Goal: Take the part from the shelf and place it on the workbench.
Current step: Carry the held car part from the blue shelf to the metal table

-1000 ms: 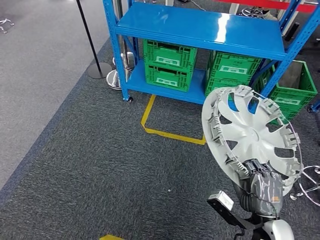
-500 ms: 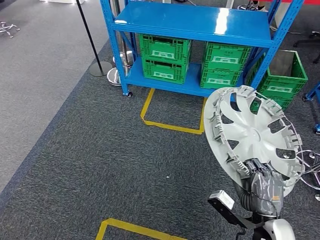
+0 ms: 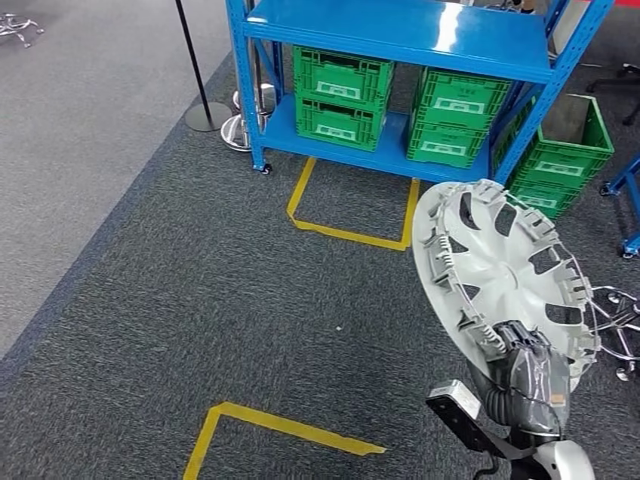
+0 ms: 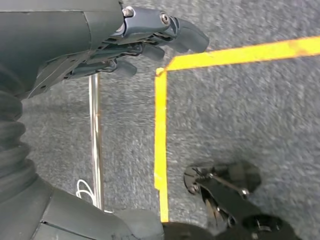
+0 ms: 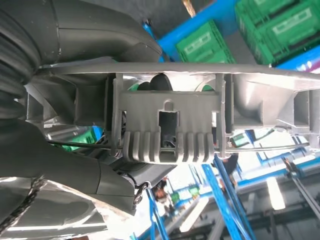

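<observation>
The part is a silver wheel cover [image 3: 504, 268] with ribbed clips round its rim. My right hand [image 3: 530, 384] grips its lower edge and holds it upright at the lower right of the head view, above the carpet. In the right wrist view the cover's rim [image 5: 170, 136] runs across close up, with my right hand [image 5: 71, 165] clamped on it. The blue shelf [image 3: 400, 30] stands ahead, across the carpet. My left hand [image 4: 113, 45] hangs over the floor with its fingers stretched out and nothing in it.
Green crates [image 3: 343, 85] [image 3: 459, 112] sit on the shelf's lower level, and another [image 3: 577, 150] stands to its right. Yellow tape marks [image 3: 349, 236] [image 3: 281, 427] lie on the grey carpet. A barrier post base [image 3: 207, 117] stands left of the shelf, a chrome chair base [image 3: 615, 310] at the right.
The whole picture has shifted, so the camera has moved: a yellow tape corner has come into view on the near carpet. My right hand still holds the wheel cover the same way.
</observation>
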`<state>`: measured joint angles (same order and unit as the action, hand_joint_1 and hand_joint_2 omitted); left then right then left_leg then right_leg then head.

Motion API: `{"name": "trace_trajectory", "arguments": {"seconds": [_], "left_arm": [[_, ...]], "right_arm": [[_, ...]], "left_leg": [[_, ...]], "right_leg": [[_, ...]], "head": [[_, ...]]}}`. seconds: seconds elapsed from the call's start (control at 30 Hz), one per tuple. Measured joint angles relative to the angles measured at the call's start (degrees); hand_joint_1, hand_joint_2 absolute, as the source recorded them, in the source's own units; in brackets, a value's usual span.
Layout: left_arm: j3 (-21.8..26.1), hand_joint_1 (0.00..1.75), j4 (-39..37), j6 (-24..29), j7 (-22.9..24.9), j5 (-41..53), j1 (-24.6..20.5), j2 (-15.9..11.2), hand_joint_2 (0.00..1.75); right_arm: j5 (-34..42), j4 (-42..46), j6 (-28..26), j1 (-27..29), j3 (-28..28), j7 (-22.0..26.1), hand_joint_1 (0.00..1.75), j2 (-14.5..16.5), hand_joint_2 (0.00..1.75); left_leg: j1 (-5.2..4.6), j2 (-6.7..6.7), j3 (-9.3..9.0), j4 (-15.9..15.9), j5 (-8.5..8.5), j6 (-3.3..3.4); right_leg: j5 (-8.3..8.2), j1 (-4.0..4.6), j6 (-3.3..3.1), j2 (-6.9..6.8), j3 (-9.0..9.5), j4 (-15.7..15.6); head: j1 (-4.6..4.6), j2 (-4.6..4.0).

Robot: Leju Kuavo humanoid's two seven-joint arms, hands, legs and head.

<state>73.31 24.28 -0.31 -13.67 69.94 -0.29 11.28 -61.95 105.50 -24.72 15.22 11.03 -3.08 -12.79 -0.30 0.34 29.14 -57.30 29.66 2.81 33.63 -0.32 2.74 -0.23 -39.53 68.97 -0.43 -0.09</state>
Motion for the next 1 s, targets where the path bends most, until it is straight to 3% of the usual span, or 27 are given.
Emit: {"name": "trace_trajectory", "arguments": {"seconds": [0.07,0.1,0.17,0.23,0.3,0.37,0.4,0.47,0.53,0.57,0.6,0.63,0.7,0.77,0.9,0.93,1.0], "left_arm": [[0.4,0.0,0.0,0.0,0.0,0.3,0.0,0.0,1.75],[0.6,0.0,0.0,0.0,0.0,0.5,0.0,0.0,1.75],[1.0,0.0,0.0,0.0,0.0,0.9,0.0,0.1,1.75],[1.4,0.0,0.0,0.0,0.0,1.2,-0.1,0.1,1.75],[1.7,0.0,0.0,0.0,0.1,1.4,-0.1,0.1,1.75],[2.0,0.0,0.0,0.0,0.1,1.5,-0.1,0.1,1.75],[2.1,0.0,0.0,0.0,0.1,1.6,-0.2,0.1,1.75],[2.3,0.0,0.0,0.0,0.1,1.7,-0.2,0.0,1.75],[2.5,0.0,-0.1,0.1,0.2,2.1,-0.2,0.0,1.75],[2.5,0.0,-0.2,0.2,0.3,2.3,-0.2,0.0,1.75],[2.5,0.0,-0.3,0.2,0.5,2.5,-0.2,0.0,1.75],[2.5,0.0,-0.5,0.3,0.7,2.7,-0.3,0.0,1.75],[2.5,0.0,-0.8,0.5,0.9,3.1,-0.4,-0.2,1.75],[2.5,0.0,-1.2,0.7,0.9,3.4,-0.7,-0.4,1.75],[2.5,0.0,-2.0,0.9,0.9,4.0,-0.9,-0.8,1.75],[2.5,0.0,-2.1,0.9,0.8,4.1,-1.0,-0.9,1.75],[2.5,0.0,-2.3,0.8,0.7,4.4,-1.1,-1.0,1.75]], "right_arm": [[1.2,0.0,0.5,0.1,-0.3,0.4,1.75,0.0,1.75],[1.7,0.0,0.7,0.2,-0.5,0.7,1.75,0.0,1.75],[2.5,-0.1,1.0,0.2,-0.8,1.0,1.75,0.0,1.75],[3.2,0.0,1.1,0.2,-1.0,1.3,1.75,0.0,1.75],[3.8,0.0,1.2,0.2,-1.3,1.6,1.75,0.0,1.75],[4.2,0.0,1.2,0.4,-1.5,1.7,1.75,0.0,1.75],[4.5,0.0,1.2,0.5,-1.6,1.8,1.75,0.0,1.75],[5.3,0.0,1.3,0.4,-1.8,1.9,1.75,0.0,1.75],[6.4,0.0,1.5,0.4,-2.2,2.3,1.75,0.1,1.75],[7.0,0.0,1.6,0.5,-2.5,2.5,1.75,0.1,1.75],[7.7,0.0,1.6,0.6,-2.8,2.9,1.75,0.1,1.75],[8.3,0.0,1.7,0.8,-3.1,3.2,1.75,0.1,1.75],[9.3,-0.1,1.7,1.1,-3.8,4.1,1.75,0.1,1.75],[10.0,-0.4,1.7,1.1,-4.7,5.1,1.75,0.1,1.75],[11.5,-0.8,2.0,1.3,-6.1,7.4,1.75,0.0,1.75],[12.0,-0.9,2.1,1.4,-6.4,8.0,1.75,0.0,1.75],[13.0,-1.0,2.5,1.4,-6.9,9.1,1.75,0.0,1.75]], "left_leg": [[-0.2,0.03,1.12,-0.1,-0.85,0.07],[-0.25,0.04,1.57,-0.2,-1.19,0.03],[-0.29,0.04,2.12,-0.3,-1.67,-0.16],[-0.5,0.04,2.59,-0.7,-2.01,-0.58],[-0.67,0.05,3.09,-1.0,-2.43,-1.14],[-0.63,-0.02,3.41,-1.2,-2.52,-1.69],[-0.6,-0.09,3.76,-2.0,-1.8,-2.02],[-0.36,-0.21,5.63,-6.9,1.69,-2.68],[-0.08,-0.21,8.31,-14.3,5.48,-3.12],[0.01,-0.21,8.93,-16.6,6.15,-3.21],[0.07,-0.21,8.59,-16.7,5.67,-3.22],[0.1,-0.21,7.23,-14.6,4.18,-3.13],[0.07,-0.24,3.21,-7.2,0.76,-2.73],[-0.04,-0.27,1.0,-2.2,-0.39,-2.21],[0.04,-0.21,1.42,-0.8,-0.77,-0.88],[0.15,-0.18,1.55,-0.5,-1.04,-0.5],[0.12,-0.13,1.94,-0.4,-1.37,-0.04]], "right_leg": [[1.9,-0.05,0.14,0.0,-0.68,4.5],[1.34,-0.05,0.13,0.0,0.53,3.8],[-1.48,-0.05,-0.04,-0.02,5.69,-3.4],[-2.86,0.04,-0.26,-0.01,10.18,-10.5],[-2.76,0.17,-0.6,0.1,11.22,-12.5],[-3.28,0.01,-1.29,0.1,10.94,-12.6],[-3.58,-0.11,-1.68,0.05,10.8,-12.7],[-4.09,-0.27,-2.26,-0.06,10.41,-12.8],[-4.39,-0.22,-2.41,-0.09,9.85,-12.6],[-4.49,-0.2,-2.4,-0.09,9.61,-12.5],[-4.56,-0.19,-2.38,-0.08,9.42,-12.4],[-4.58,-0.19,-2.36,-0.07,9.3,-12.2],[-4.6,-0.11,-2.23,-0.04,9.12,-11.9],[-4.76,0.06,-1.77,0.03,8.59,-11.6],[-4.65,0.04,-0.38,0.06,7.28,-11.0],[-3.55,0.01,-0.13,0.08,6.55,-9.6],[0.18,-0.14,0.29,0.1,3.69,-3.2]], "head": [[-0.02,0.0],[-0.03,0.0],[-0.03,0.0],[-0.03,0.0],[-0.04,0.0],[-0.03,0.0],[-0.12,0.0],[-0.25,0.0],[-0.29,0.0],[-0.29,0.0],[-0.3,0.0],[-0.3,0.0],[-0.29,0.0],[-0.26,0.0],[-0.2,0.0],[-0.14,0.0],[-0.04,0.0]]}}
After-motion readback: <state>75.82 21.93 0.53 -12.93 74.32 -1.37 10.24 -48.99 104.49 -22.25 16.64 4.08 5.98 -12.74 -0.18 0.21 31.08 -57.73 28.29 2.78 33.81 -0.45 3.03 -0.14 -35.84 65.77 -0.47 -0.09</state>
